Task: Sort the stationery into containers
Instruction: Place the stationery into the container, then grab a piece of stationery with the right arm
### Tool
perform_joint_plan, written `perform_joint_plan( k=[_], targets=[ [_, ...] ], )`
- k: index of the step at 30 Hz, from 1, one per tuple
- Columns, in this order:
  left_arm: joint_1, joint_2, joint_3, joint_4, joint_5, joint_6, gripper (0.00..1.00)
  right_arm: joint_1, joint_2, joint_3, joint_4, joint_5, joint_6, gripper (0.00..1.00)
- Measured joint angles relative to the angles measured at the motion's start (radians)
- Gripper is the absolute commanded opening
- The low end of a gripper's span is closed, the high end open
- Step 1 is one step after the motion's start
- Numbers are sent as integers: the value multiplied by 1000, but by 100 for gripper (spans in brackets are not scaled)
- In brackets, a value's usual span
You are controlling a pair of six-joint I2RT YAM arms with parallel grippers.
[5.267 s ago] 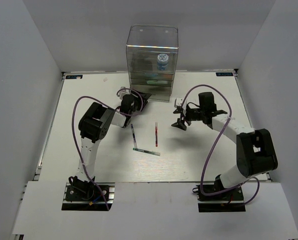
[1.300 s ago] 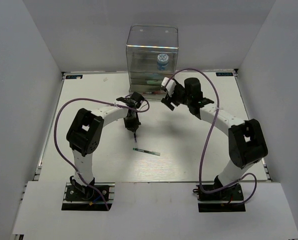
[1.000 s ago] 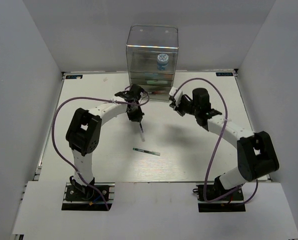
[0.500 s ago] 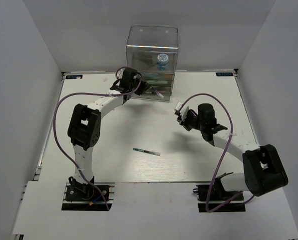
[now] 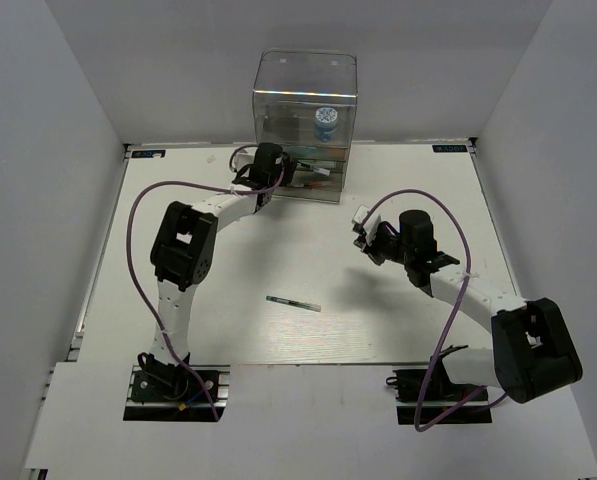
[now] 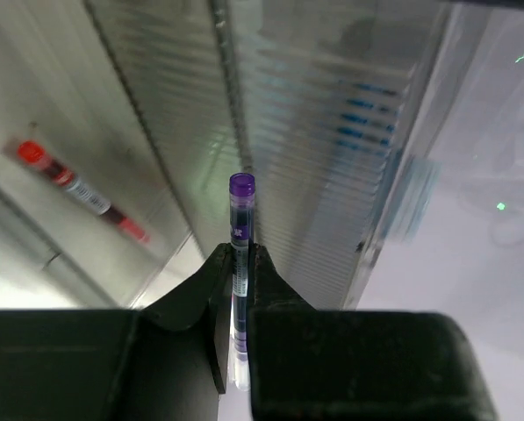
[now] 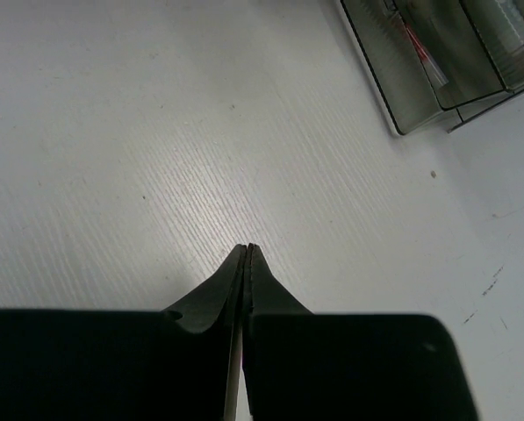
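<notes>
While the left gripper (image 6: 237, 261) pinches the dark pen (image 6: 241, 209) by the organiser (image 5: 305, 75) at the top middle, it should push in straight and slow; the right gripper (image 7: 247, 251) is squeezed closed, empty

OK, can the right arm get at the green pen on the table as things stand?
Probably yes. The green pen lies alone on bare table, and the right gripper, shut and empty, hangs off to one side with nothing between them. The left gripper is away at the organiser.
</notes>
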Motion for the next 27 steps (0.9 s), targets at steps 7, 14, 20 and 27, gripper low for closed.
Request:
perform_joint_plan(
  k=[7, 14, 20, 27],
  targets=[
    [-5, 41, 76, -29, -33, -25, 59, 0, -7, 4, -61, -78, -14, 58],
    [-3, 43, 51, -18, -28, -34, 63, 0, -9, 10, -177, -217, -90, 68],
    [-2, -35, -70, 0, 22, 57, 63, 21, -2, 21, -261, -329, -146, 72],
    [-1, -421, -327, -19, 65, 340, 69, 150, 105, 39, -270, -348, -177, 75]
  ],
)
